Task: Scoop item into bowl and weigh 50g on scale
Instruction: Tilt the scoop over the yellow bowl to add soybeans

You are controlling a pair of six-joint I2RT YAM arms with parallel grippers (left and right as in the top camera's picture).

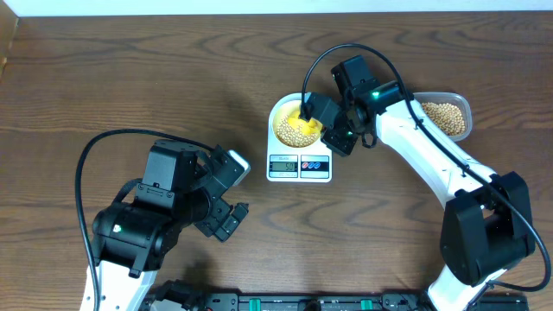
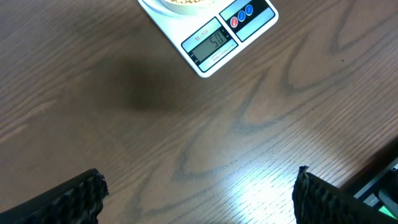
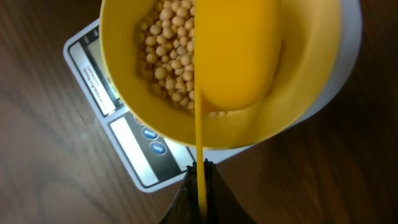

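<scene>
i see my right end effector (image 3: 199,179) pinching the handle of a yellow plastic spoon (image 3: 239,56) | spoon over small round tan beans (image 3: 166,59) in the round yellow bowl (image 3: 121,68) on the flat white scale (image 1: 299,168) | left end effector (image 2: 196,199) spread wide above counter (image 2: 124,124)

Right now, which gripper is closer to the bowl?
Right. The right gripper is at the bowl rim, holding a scoop over the beans; the left gripper hangs open over the table, well left of the scale.
</scene>
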